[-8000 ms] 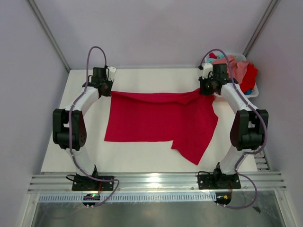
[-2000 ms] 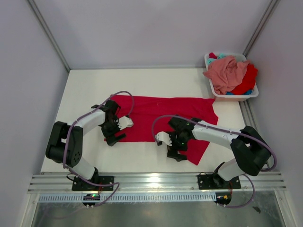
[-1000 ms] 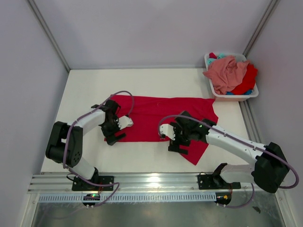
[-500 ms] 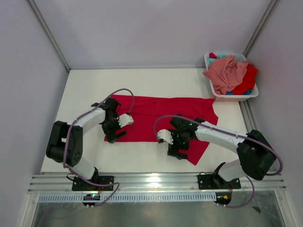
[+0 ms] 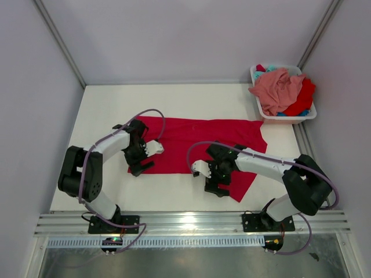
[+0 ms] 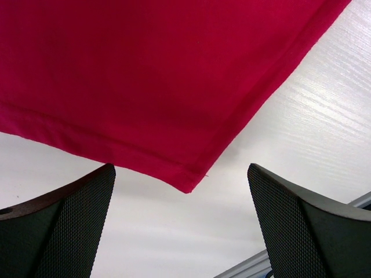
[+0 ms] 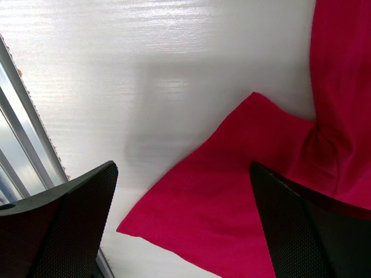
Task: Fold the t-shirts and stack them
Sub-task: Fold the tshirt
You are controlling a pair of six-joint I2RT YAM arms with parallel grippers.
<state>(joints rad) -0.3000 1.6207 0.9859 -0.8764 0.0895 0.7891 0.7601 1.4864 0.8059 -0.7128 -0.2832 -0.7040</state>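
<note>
A bright red t-shirt (image 5: 191,142) lies spread flat on the white table. My left gripper (image 5: 139,164) hovers open over its near-left corner; in the left wrist view that hemmed corner (image 6: 186,186) lies just ahead of the open left gripper (image 6: 182,231), with the corner's tip reaching in between the fingers. My right gripper (image 5: 217,186) stands open low over the shirt's near-right flap, and in the right wrist view the red cloth (image 7: 232,220) lies between the spread fingers of the right gripper (image 7: 185,231), not pinched. More t-shirts, salmon pink (image 5: 278,87), red (image 5: 302,95) and teal (image 5: 270,75), are heaped at the back right.
The heaped shirts sit in a white plastic basket (image 5: 288,119) at the table's back right corner. An aluminium rail (image 5: 185,223) runs along the near edge, also seen as a rail (image 7: 23,139) in the right wrist view. White walls close in the sides and back.
The right arm has drawn its elbow in and its gripper has come a long way nearer and down to the shirt's near-right flap. The left gripper has also come well nearer and down. Both are now open.
</note>
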